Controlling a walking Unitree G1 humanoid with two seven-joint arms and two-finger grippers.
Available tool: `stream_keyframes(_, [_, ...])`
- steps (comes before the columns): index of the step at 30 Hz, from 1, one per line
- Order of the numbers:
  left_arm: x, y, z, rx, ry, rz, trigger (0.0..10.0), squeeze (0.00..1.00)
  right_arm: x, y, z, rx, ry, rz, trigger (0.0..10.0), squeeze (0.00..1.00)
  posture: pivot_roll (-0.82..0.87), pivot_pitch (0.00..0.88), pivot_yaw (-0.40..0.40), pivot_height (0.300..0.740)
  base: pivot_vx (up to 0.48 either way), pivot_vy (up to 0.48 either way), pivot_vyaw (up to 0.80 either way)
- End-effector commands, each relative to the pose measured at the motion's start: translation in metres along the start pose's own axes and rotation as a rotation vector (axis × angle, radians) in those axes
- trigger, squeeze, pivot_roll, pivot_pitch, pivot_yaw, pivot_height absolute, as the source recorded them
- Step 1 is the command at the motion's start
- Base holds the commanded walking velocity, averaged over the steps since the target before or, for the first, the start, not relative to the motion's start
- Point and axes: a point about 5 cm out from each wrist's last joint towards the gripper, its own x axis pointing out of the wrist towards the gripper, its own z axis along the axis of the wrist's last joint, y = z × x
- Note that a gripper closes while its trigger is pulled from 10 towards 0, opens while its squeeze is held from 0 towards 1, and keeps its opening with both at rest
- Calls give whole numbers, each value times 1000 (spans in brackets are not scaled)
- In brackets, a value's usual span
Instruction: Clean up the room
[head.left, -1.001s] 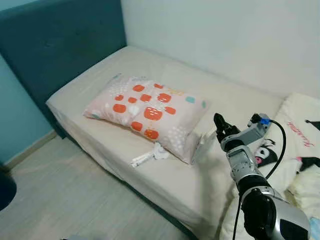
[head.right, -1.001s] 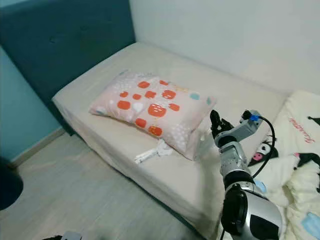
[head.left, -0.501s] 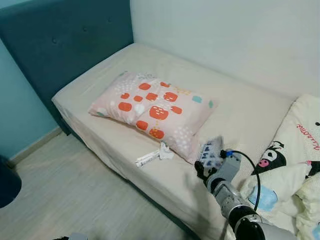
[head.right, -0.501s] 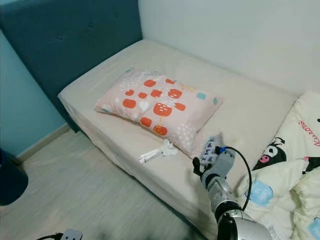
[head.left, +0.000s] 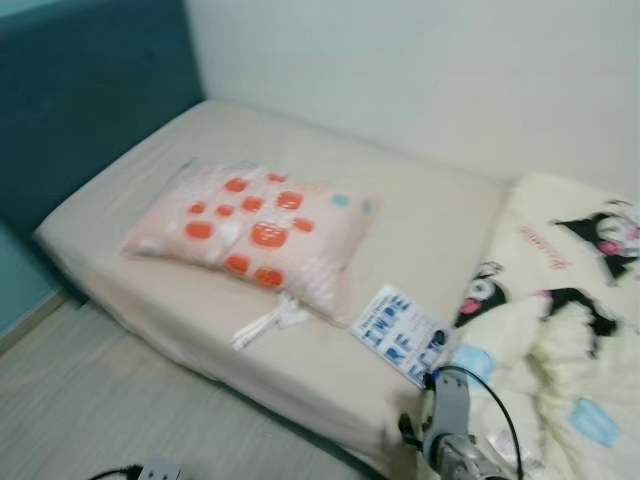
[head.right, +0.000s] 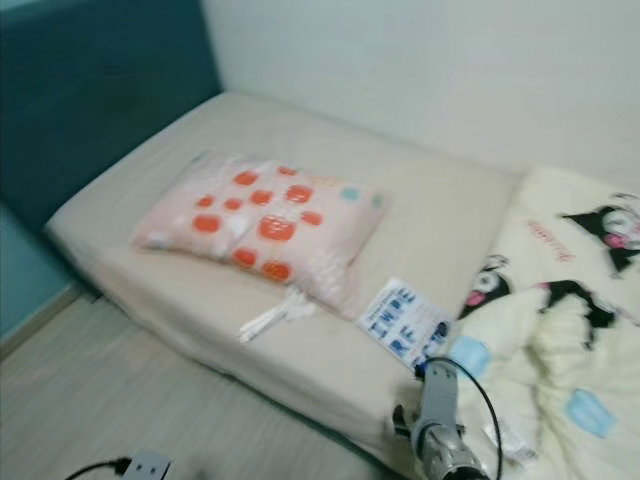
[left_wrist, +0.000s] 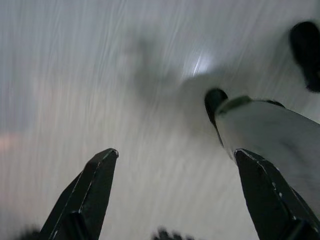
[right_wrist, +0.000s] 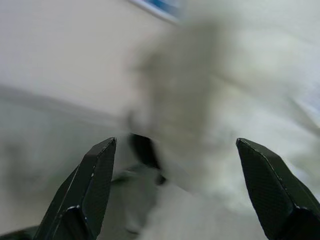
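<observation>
Right gripper (right_wrist: 175, 195) wide open, empty, lower right | leaflet (head.left: 398, 334), white scrap (head.left: 268, 322) on bed (head.left: 440, 215) centre | quilt (head.left: 560, 350) rumpled right | tidying barely begun

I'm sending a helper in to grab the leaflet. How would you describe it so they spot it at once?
On the beige bed, look between the orange-patterned pillow and the cartoon-print blanket, near the bed's front edge. The leaflet lies flat there: a white sheet with bold blue lettering, unlike the small plain white item by the pillow.
</observation>
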Motion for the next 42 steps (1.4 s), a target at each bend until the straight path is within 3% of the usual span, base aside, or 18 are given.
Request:
stream_keyframes(1, [-2,-1,-12,6,39,-5,10000,0,-2,-1,-22,-48,79,-34,10000,0,-39,123,7,740,0,0,-725])
stream_keyframes(4, [-2,-2,-11,-5,35,-6,10000,0,-3,-4,-29,-73,104,-53,10000,0,-39,120,7,740,0,0,-725])
stream_keyframes(6, [-1,-2,-9,-17,29,-8,10000,0,-5,0,-41,-158,139,-43,10000,0,-39,117,9,740,0,0,-716])
stream_keyframes(7, [-1,-2,-9,-17,29,-8,10000,0,-5,0,-41,-158,139,-43,10000,0,-39,117,9,740,0,0,-719])
stream_keyframes(12, [-1,-2,-7,-37,24,-3,10000,0,-9,14,-60,-254,198,20,10000,0,-34,111,3,740,0,0,-718])
stream_keyframes(20, [0,-1,-5,-8,38,-1,10000,0,-11,14,-68,-279,230,30,10000,0,-32,113,-7,740,0,0,-718])
stream_keyframes(24, [0,-1,-5,-7,41,-1,10000,0,-11,14,-68,-280,220,32,10000,0,-33,111,-8,740,0,0,-719])
stream_keyframes(29, [0,-2,-5,-7,46,-4,10000,0,-8,21,-54,-308,132,76,10000,0,-34,104,-12,740,0,-239,0])
stream_keyframes(34, [0,-4,-4,-13,42,-7,10000,0,-6,38,-34,-364,40,152,10000,0,-35,97,-15,740,0,-465,0])
stream_keyframes(42, [0,-5,-4,-12,43,-11,10000,0,-6,36,-33,-366,44,150,10000,0,-41,95,-17,740,0,-465,0])
